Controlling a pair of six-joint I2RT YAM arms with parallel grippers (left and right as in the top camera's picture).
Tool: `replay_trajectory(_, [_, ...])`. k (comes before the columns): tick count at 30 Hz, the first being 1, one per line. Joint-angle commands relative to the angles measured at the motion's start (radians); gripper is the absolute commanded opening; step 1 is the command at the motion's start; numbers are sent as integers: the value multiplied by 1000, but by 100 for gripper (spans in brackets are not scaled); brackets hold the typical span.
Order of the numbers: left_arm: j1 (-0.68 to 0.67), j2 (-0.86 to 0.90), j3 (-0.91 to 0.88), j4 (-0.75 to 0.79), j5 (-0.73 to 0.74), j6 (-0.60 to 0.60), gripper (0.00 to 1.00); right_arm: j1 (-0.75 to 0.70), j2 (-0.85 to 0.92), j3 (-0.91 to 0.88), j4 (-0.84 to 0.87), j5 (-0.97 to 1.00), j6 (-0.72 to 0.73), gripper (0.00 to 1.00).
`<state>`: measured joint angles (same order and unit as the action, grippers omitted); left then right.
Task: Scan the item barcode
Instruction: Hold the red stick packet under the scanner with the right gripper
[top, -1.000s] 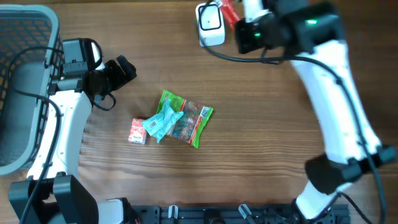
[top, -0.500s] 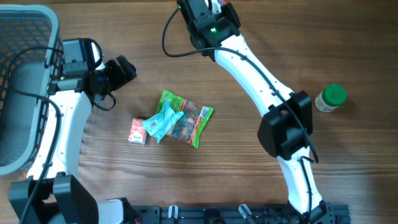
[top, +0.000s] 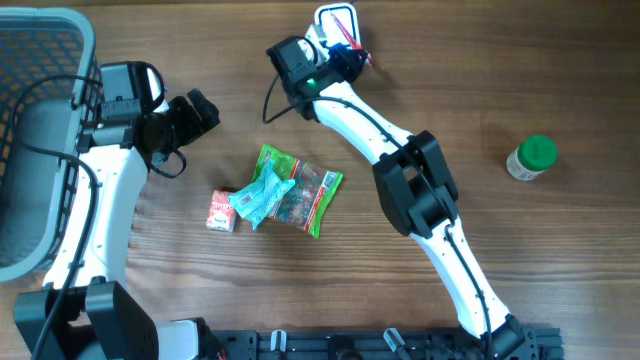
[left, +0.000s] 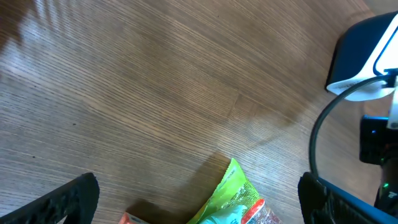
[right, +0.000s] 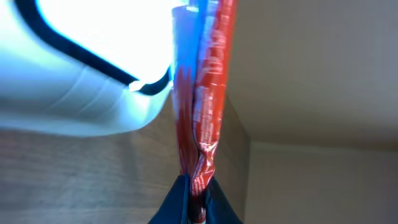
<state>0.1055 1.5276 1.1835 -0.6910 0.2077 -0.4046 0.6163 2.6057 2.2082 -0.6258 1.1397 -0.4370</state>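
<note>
Since the earlier frame the right arm (top: 420, 190) is swung in from the right edge and now lies folded across the middle of the worktop (top: 560, 270), wrist up at the top centre; the left arm (top: 105, 200) and the pile sit where they were, and the jar (top: 530, 158) is uncovered. Step in hand, as I judge it: presenting the item to the reader. The right tool (top: 340, 58) is pressed together, pinching the red packet (top: 347, 30) by its lower end, and the packet hangs right against the white scanner (top: 325, 18) at the top edge; the wrist view shows the packet (right: 202, 93) edge-on beside the lit scanner face (right: 81, 93). No barcode is visible from here, so I cannot tell if it faces the window. The next move probably calls for a small twist or tilt of the wrist to turn the printed side flat to the window, keeping the pinch firm, since the wrapper is thin and floppy. The left tool (top: 195, 112) is spread wide, holds nothing, and hovers left of the pile. Count: one scanner, one red packet in hand, three items piled mid-worktop (one green snack bag (top: 300, 185), one teal packet (top: 255, 198), one small carton (top: 221, 211)), one green-lidded jar at right, one basket (top: 35, 60) at left.
</note>
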Motion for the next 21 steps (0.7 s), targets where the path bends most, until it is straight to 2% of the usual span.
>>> replay_trajectory(1, [-3, -3, 15, 3, 9, 12, 100, -2, 35, 6, -70, -166, -54, 4])
replay_trajectory(12, [-3, -3, 15, 3, 9, 12, 100, -44, -29, 6, -75, -163, -82, 5])
replay_trajectory(15, [-3, -3, 15, 3, 8, 12, 100, -59, -85, 6, -106, -289, -82, 4])
replay_trajectory(17, [-3, -3, 15, 3, 9, 12, 100, -71, -117, 6, -166, -449, -82, 4])
replay_trajectory(21, [-3, -3, 15, 3, 9, 12, 100, -95, -119, 6, -214, -526, -40, 4])
